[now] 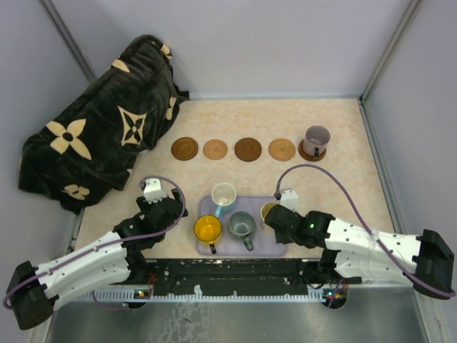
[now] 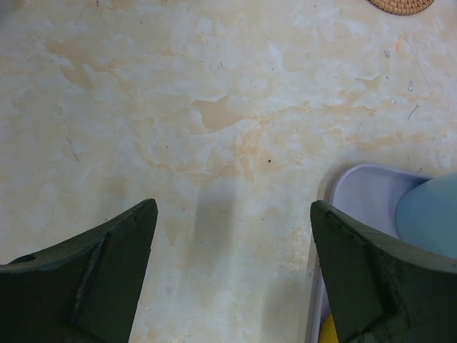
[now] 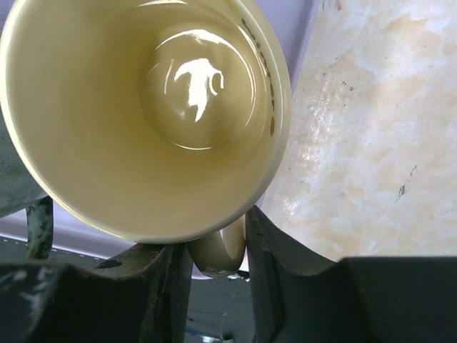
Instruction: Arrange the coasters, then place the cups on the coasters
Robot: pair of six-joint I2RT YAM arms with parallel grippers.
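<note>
Four bare coasters lie in a row at the back: point(image 1: 185, 148), point(image 1: 215, 149), point(image 1: 248, 149), point(image 1: 282, 149). A fifth coaster point(image 1: 312, 153) carries the purple-grey cup point(image 1: 317, 136). The lavender tray point(image 1: 265, 241) holds the white and blue cup point(image 1: 223, 194), the yellow-orange cup point(image 1: 208, 229) and the grey-green cup point(image 1: 241, 225). At the tray's right edge is the cream-yellow cup point(image 1: 269, 211) point(image 3: 143, 107). My right gripper point(image 1: 277, 216) point(image 3: 214, 243) is shut on its handle point(image 3: 218, 250). My left gripper point(image 1: 163, 202) point(image 2: 232, 214) hangs open over bare table left of the tray point(image 2: 357, 193).
A black cloth bundle with beige flower marks point(image 1: 93, 150) fills the back left. Grey walls close in the back and both sides. A dark rail point(image 1: 228, 275) runs along the near edge between the arm bases.
</note>
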